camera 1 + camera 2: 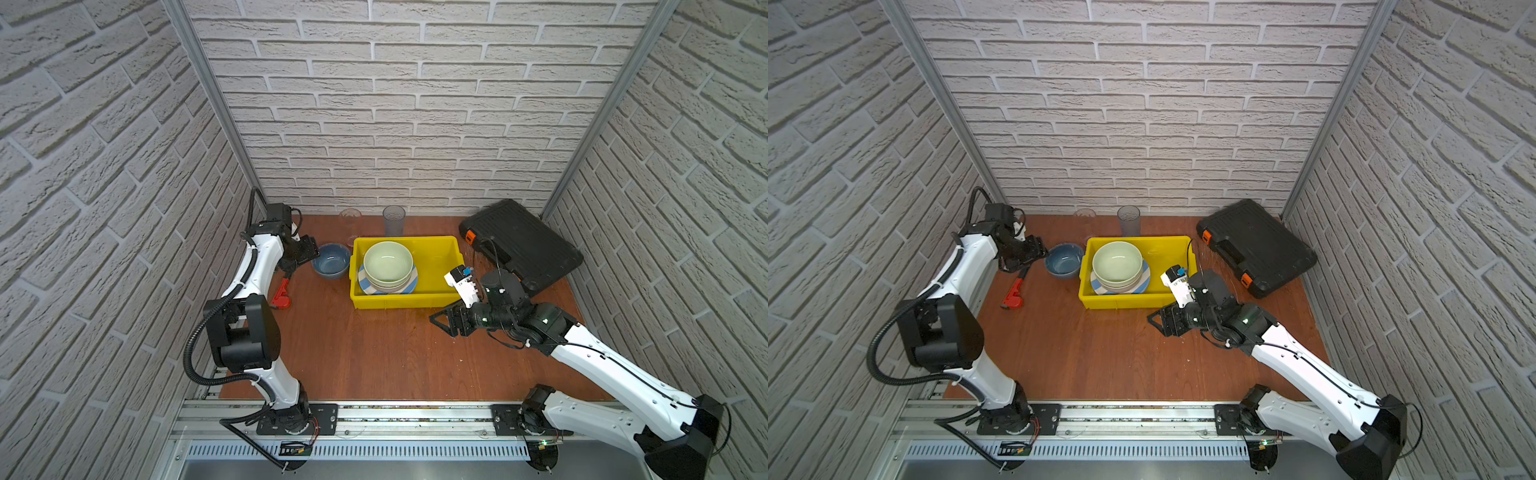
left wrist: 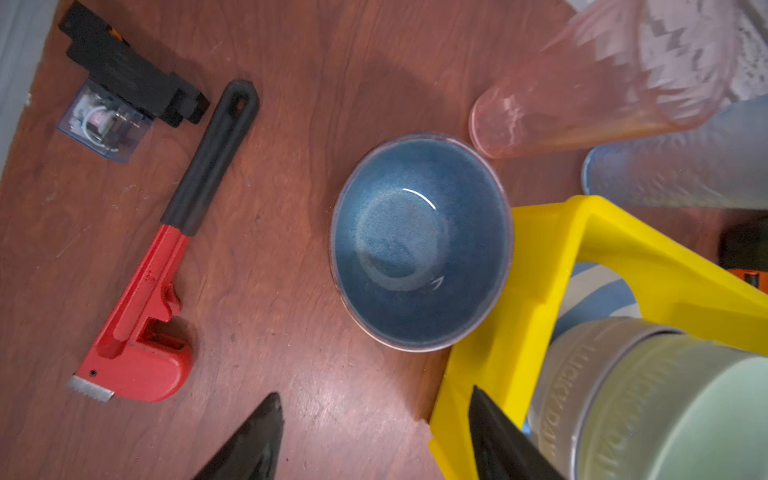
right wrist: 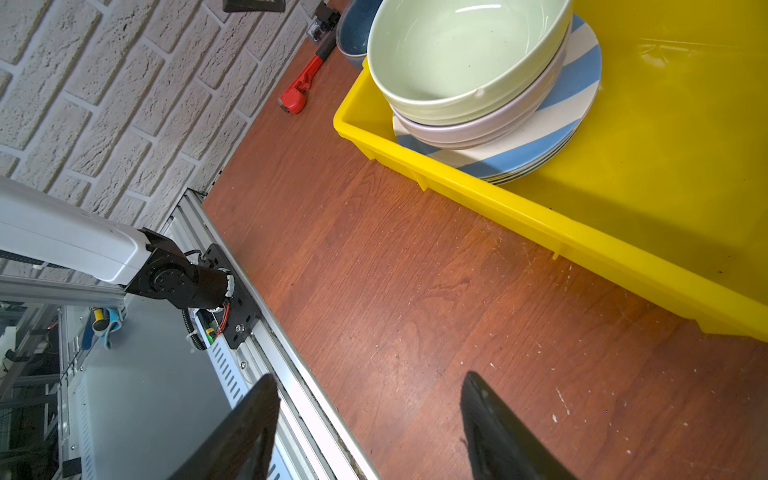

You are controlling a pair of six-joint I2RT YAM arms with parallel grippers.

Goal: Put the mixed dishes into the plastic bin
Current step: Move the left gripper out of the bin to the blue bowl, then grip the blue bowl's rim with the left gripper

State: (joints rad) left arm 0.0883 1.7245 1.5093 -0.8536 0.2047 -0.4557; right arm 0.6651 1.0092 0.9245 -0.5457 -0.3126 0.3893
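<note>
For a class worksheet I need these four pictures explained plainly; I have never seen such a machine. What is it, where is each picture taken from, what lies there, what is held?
Two white robot arms work at a brown wooden table. Two pictures look down from overhead; two come from wrist cameras. The left gripper and right gripper are open, holding nothing. A bright yellow plastic bin holds a pale green bowl stacked in a lavender-grey bowl on a blue-white striped plate. Outside it are a blue bowl, two clear tumblers, a red pipe wrench and a black case with orange latches.
</note>
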